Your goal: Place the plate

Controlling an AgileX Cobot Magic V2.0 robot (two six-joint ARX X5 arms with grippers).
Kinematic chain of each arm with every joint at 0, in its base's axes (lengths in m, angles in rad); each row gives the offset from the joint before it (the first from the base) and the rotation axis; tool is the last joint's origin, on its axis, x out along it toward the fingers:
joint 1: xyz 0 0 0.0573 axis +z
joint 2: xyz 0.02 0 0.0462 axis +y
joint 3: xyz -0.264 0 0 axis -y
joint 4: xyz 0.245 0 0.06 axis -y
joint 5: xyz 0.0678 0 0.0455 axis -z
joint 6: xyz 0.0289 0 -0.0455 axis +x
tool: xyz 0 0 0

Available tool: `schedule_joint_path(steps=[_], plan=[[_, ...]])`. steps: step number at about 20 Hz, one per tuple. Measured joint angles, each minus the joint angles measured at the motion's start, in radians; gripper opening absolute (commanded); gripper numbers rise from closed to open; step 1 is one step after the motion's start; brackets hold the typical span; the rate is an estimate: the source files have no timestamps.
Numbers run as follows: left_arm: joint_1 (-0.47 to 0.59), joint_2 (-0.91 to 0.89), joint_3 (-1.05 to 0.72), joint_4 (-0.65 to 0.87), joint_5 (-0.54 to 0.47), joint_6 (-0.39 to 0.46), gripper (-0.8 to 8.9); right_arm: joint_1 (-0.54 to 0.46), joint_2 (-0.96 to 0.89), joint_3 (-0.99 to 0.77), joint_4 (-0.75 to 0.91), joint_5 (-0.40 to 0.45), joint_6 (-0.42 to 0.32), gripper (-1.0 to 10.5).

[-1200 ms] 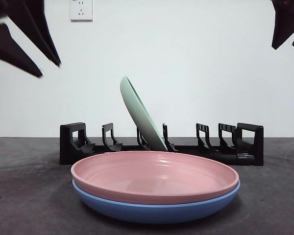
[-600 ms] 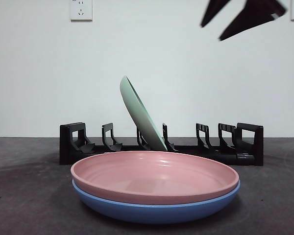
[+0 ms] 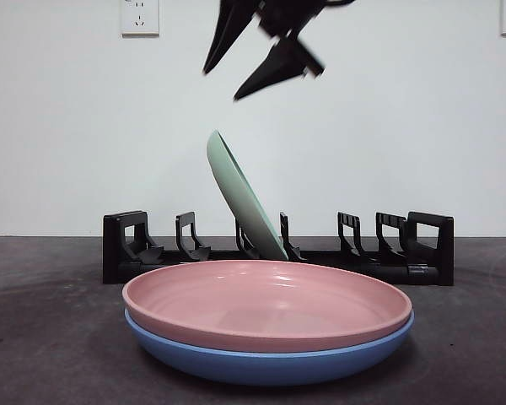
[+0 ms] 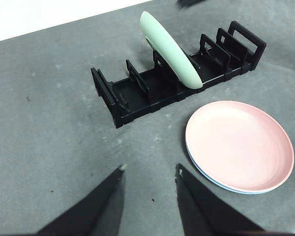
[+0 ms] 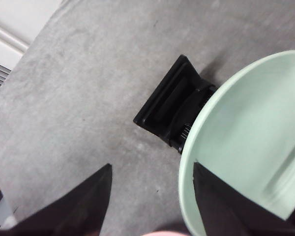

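Observation:
A pink plate (image 3: 266,304) lies flat on a blue plate (image 3: 270,363) at the table's front. Behind them a pale green plate (image 3: 240,198) stands tilted in a slot of the black rack (image 3: 126,249). My right gripper (image 3: 222,84) hangs open just above the green plate's upper rim, holding nothing. The right wrist view shows the right gripper (image 5: 152,166) over the green plate (image 5: 246,132) and one end of the rack (image 5: 169,103). My left gripper (image 4: 149,167) is open and empty, high over bare table, well back from the rack (image 4: 137,96) and the pink plate (image 4: 238,145).
The rack has free slots on both sides of the green plate (image 4: 169,49). Grey table surface (image 4: 49,128) spreads around the rack and stack. A white wall with a socket (image 3: 140,17) stands behind the rack.
The right gripper swept from the top right corner leftward to above the green plate. The left arm left the front view. The plates have not moved.

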Motion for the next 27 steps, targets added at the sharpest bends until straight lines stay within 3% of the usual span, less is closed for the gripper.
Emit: schedule_joint_path(steps=[7,14,22,27], plan=[[0.0,-0.011,0.0,-0.017,0.0,-0.018,1.65,-0.003,0.115,0.017,0.005,0.002,0.048,2.5],[0.0,-0.011,0.0,-0.017,0.0,-0.017,1.65,0.026,0.116,0.018,0.042,0.007,0.053,0.2],[0.0,-0.011,0.0,-0.01,0.0,-0.015,1.65,0.031,0.101,0.017,0.015,0.015,0.058,0.1],[0.0,-0.011,0.0,0.006,0.0,-0.012,1.65,0.039,-0.067,0.018,-0.038,0.004,0.027,0.1]])
